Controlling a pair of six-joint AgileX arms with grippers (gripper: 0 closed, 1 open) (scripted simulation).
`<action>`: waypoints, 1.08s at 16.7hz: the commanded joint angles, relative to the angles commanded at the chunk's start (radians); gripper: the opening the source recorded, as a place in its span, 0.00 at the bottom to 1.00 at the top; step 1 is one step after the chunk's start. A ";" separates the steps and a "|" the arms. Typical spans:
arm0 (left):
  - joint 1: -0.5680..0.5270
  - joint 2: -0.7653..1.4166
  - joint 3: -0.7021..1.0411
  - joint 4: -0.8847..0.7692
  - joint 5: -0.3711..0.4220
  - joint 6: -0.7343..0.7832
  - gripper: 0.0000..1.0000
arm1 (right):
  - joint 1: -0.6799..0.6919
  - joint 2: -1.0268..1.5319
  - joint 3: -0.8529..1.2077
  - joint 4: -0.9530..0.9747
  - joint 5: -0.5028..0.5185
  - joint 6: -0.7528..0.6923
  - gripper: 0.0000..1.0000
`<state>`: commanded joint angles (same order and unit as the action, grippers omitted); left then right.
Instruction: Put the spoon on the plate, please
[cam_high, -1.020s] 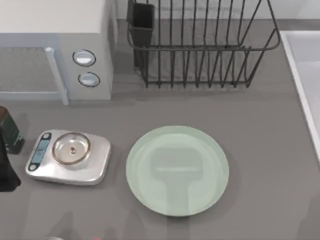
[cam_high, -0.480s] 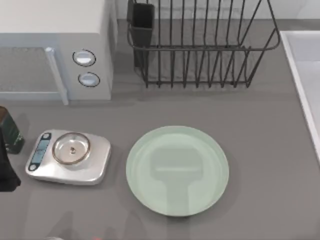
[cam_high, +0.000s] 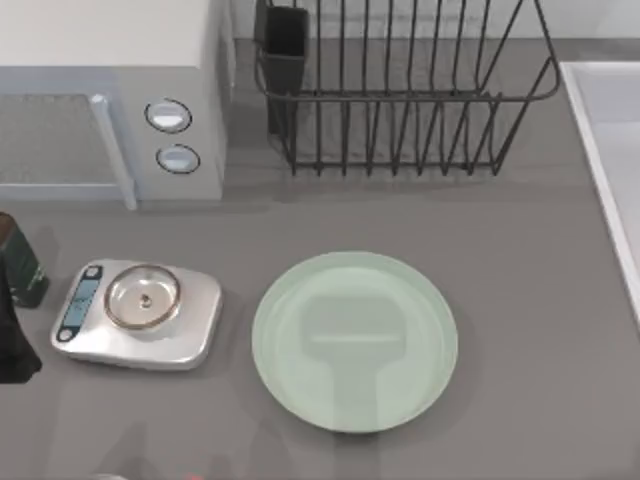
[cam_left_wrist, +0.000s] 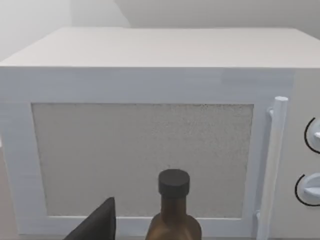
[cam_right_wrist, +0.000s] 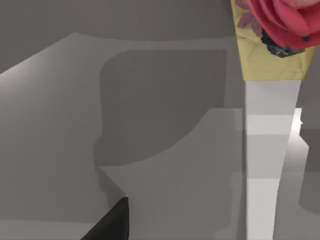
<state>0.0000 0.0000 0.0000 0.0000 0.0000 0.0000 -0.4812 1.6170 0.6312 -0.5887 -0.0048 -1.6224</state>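
Grey countertop (cam_high: 540, 300) carries a white microwave oven (cam_high: 110, 100) at the rear left, a black wire dish rack (cam_high: 400, 90) behind centre, and a silver kitchen scale with a round metal dish (cam_high: 140, 312) at front left. Compared with the top views from one second and half a second earlier, nothing on the surface has moved; only the soft shadow on the plate has shifted slightly. Judgement: no transfer step has started.

The large round pale mint-green plate (cam_high: 355, 342) lies flat at centre front, just beside the scale and apart from it, with nothing on it. It has a shallow rim and a smooth face, a broad target for placement.

The small white spoon with the red knob cannot be identified with certainty; a red fleck at the top view's bottom edge is too small to tell.

A dark part of the left arm (cam_high: 12, 345) sits at the left edge, near a brown bottle with a black cap (cam_left_wrist: 173, 210). Whether either claw is open or closed cannot be told.
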 joint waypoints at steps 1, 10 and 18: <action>0.000 0.000 0.000 0.000 0.000 0.000 1.00 | 0.000 0.000 0.000 0.000 0.000 0.000 0.47; 0.000 0.000 0.000 0.000 0.000 0.000 1.00 | 0.000 0.000 0.000 0.000 0.000 0.000 0.00; 0.000 0.000 0.000 0.000 0.000 0.000 1.00 | 0.005 -0.075 0.052 -0.122 0.015 0.034 0.00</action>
<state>0.0000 0.0000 0.0000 0.0000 0.0000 0.0000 -0.4759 1.5424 0.6830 -0.7102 0.0105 -1.5880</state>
